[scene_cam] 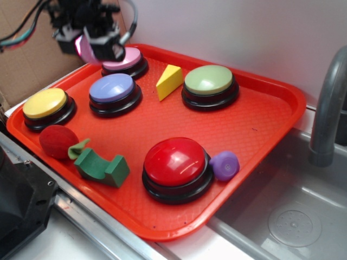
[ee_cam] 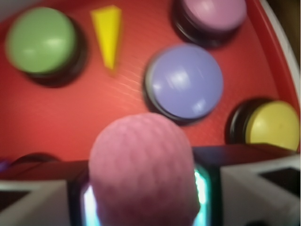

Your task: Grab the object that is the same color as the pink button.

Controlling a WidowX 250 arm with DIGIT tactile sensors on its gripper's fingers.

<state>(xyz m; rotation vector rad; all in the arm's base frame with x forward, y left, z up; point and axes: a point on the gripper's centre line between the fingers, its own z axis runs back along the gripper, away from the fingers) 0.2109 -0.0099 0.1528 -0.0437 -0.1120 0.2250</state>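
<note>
Claw (scene_cam: 93, 47) closed on the pale-pink dimpled ball (ee_cam: 143, 167), held clear above the rear-left part of the red tray (scene_cam: 260, 116), near the lavender-blue button. Wrist view: ball fills the space between the fingers, with the lavender-blue button (ee_cam: 184, 82) beyond it

Black end effector (scene_cam: 96, 47), boxy housing, black cables looping above, teal-lit pads (ee_cam: 89, 207).

A red tray (scene_cam: 271, 116) holds 5 buttons, a yellow wedge (scene_cam: 169, 82), a green block (scene_cam: 102, 167), a red toy (scene_cam: 57, 141) and a purple blob (scene_cam: 225, 165).
</note>
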